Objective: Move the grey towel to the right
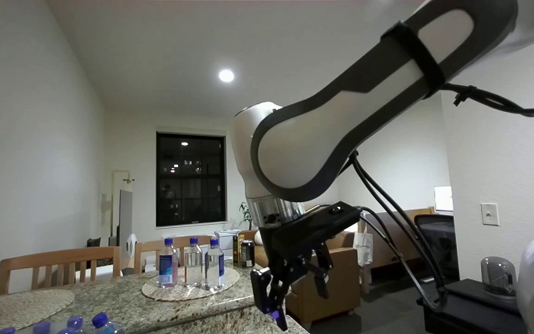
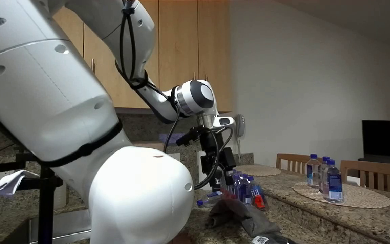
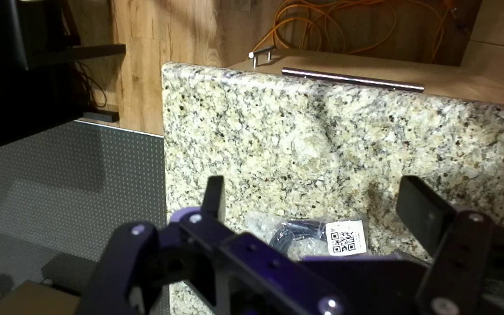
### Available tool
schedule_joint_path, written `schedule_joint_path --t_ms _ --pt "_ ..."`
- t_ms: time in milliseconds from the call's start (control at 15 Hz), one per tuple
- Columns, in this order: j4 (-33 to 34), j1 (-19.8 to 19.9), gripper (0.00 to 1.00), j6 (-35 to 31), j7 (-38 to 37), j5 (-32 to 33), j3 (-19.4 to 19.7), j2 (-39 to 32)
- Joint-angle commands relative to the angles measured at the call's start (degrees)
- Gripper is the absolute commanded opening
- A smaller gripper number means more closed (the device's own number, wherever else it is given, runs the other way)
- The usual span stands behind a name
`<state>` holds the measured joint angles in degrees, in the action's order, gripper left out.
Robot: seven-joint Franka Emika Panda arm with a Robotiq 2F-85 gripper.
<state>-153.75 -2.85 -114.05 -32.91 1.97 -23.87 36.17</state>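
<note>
The grey towel lies crumpled on the lower granite counter in an exterior view. Its near end is next to a clear bag holding a black cable, with a white QR label. My gripper is above the counter, beyond the towel in that view. It also shows in an exterior view, pointing down with its fingers apart. In the wrist view my gripper is open with nothing between its fingertips. The bagged cable lies below it there. The towel is mostly or wholly hidden behind the gripper body in the wrist view.
Several water bottles stand behind the towel with a red item, and one bottle lies on its side. A raised granite ledge holds bottles on a woven mat. The counter's edge shows in the wrist view.
</note>
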Motion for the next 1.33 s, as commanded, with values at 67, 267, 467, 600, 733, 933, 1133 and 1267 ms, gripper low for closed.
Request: schedule_joint_path --t_ms 67,267,467,600,733,933,1133,1267 --pt "1.2 -1.5 1.0 -2.8 -1.9 -0.6 1.7 -2.3" --pt "1.8 -1.7 1.0 -5.0 -2.3 -1.7 2.1 -4.1" --pt "3.4 -1.9 1.0 -7.1 -3.9 -4.1 2.4 -7.6" --pt "4.7 -1.8 1.0 -9.4 -7.1 -5.4 2.2 -9.7" --pt "6.0 -1.7 1.0 -12.7 -10.8 -6.6 2.3 -11.7" --pt "8.0 -1.7 1.0 -17.9 -16.2 -6.5 1.9 -15.0" --pt "10.4 -2.2 1.0 -22.7 -20.5 -5.4 1.4 -19.2" --pt "12.1 -3.4 1.0 -24.8 -20.1 -5.6 1.7 -22.1"
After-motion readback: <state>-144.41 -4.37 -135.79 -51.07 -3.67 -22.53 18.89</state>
